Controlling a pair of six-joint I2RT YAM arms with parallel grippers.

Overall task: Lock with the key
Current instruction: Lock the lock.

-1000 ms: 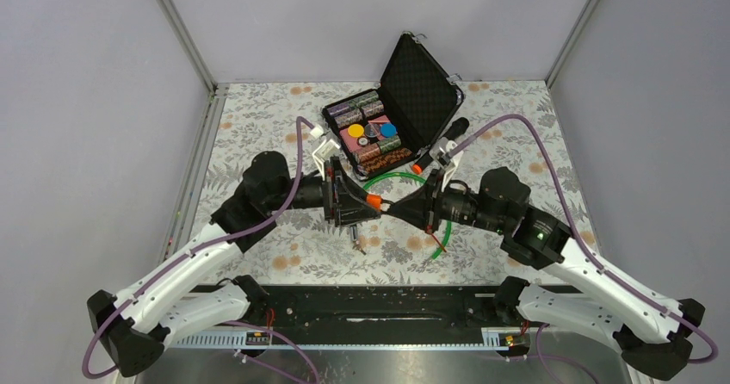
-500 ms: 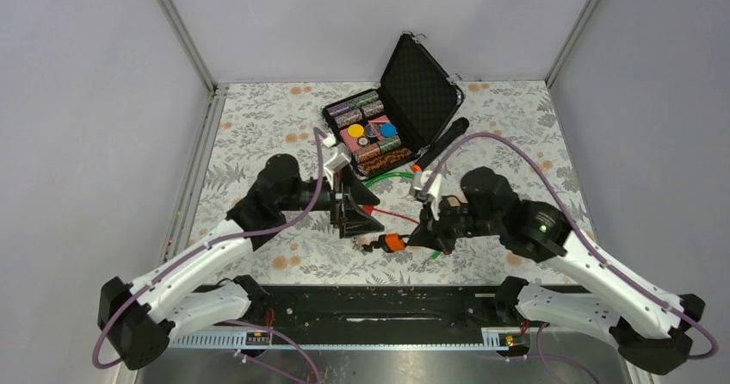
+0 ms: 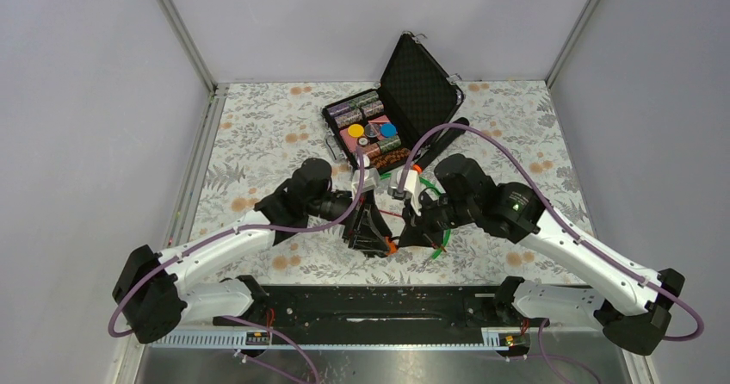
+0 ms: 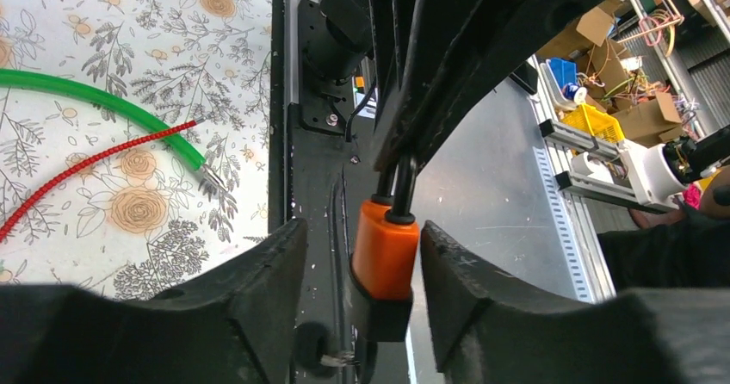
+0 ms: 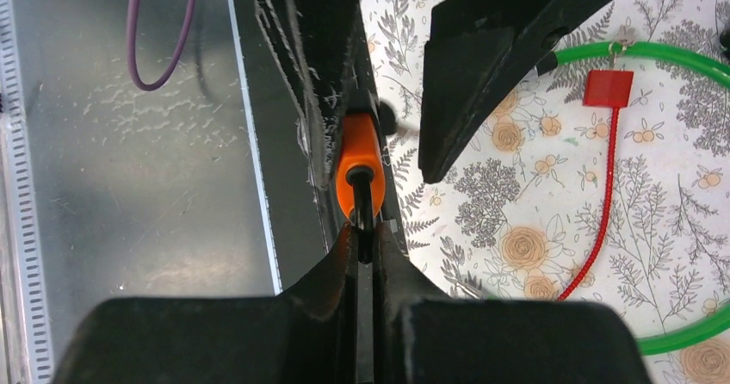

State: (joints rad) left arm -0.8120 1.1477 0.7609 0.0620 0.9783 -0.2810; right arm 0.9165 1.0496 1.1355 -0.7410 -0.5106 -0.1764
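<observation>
Floral cloth covers the table, which is walled by pale grey panels. From the lower left, the left arm stretches toward the middle. Its jaws stand spread around an orange padlock. In the left wrist view one finger sits clear of the orange body with a dark gap between, while the other finger lies right against it.

At the padlock's black base, what looks like the key, a tiny silvery piece, pokes out sideways beside a dark round knob. It is too small and shadowed to be sure.

Behind the arms, near the table's middle, an open black case holds rows of poker chips.

The right jaws are pressed together on the padlock's black shackle, holding the lock above the cloth. The right arm comes in from the lower right. On the cloth under the two arms lie a green cable loop and a red coiled cord with a red tag.
</observation>
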